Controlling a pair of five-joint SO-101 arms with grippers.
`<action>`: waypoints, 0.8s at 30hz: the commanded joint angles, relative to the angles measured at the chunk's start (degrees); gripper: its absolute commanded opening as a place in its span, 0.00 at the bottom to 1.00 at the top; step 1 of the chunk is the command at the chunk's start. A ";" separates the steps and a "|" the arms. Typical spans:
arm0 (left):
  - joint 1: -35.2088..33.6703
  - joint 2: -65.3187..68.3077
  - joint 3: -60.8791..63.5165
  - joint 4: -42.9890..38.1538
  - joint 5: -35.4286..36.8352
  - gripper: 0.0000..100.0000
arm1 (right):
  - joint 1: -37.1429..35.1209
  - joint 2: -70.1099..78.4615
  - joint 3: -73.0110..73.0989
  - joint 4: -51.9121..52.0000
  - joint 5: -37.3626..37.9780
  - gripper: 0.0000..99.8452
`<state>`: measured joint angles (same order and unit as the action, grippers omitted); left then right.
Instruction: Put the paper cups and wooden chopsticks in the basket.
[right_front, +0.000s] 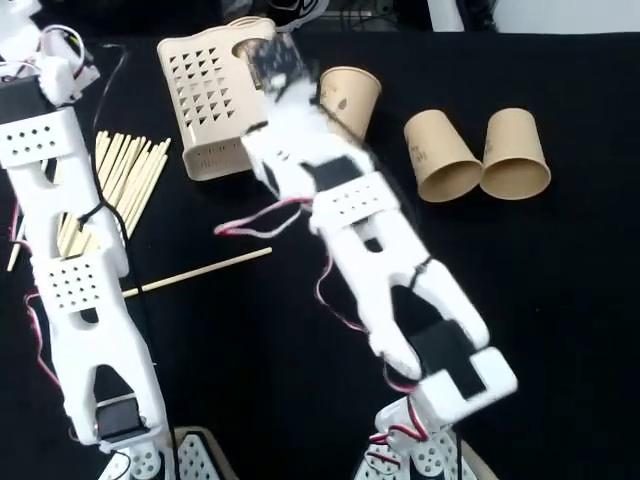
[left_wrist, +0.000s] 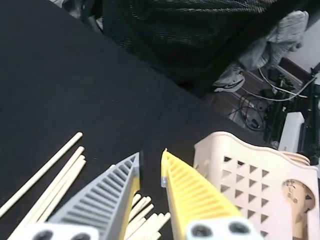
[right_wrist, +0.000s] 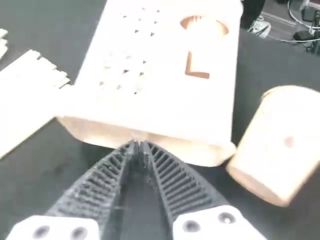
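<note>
Chopsticks (right_front: 125, 175) lie in a loose pile at the left edge of the high view, with one stray stick (right_front: 200, 268) lower, toward centre. We note the left gripper (left_wrist: 150, 164) over the pile's end, fingers slightly parted, grasping nothing. The basket (right_front: 205, 100) sits upper left of centre. The right gripper (right_wrist: 138, 147) is at its wall, fingers clenched together with nothing between them. One paper cup (right_front: 350, 95) lies just right of the basket; a second cup (right_front: 440, 155) and a third cup (right_front: 515, 152) touch at upper right.
</note>
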<state>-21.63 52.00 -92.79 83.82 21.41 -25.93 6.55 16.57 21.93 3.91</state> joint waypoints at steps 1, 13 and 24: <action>-2.15 -0.44 -2.59 0.18 0.18 0.09 | 1.32 1.80 7.69 -19.60 -0.79 0.01; -2.42 -0.35 -2.59 -0.18 0.26 0.09 | 3.25 4.62 10.07 -24.97 -0.44 0.01; -0.75 -0.35 -2.33 -1.32 0.35 0.09 | 2.37 14.20 0.40 -27.96 -0.79 0.01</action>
<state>-23.82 52.00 -92.79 83.38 21.41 -23.38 19.12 22.29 -4.88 3.47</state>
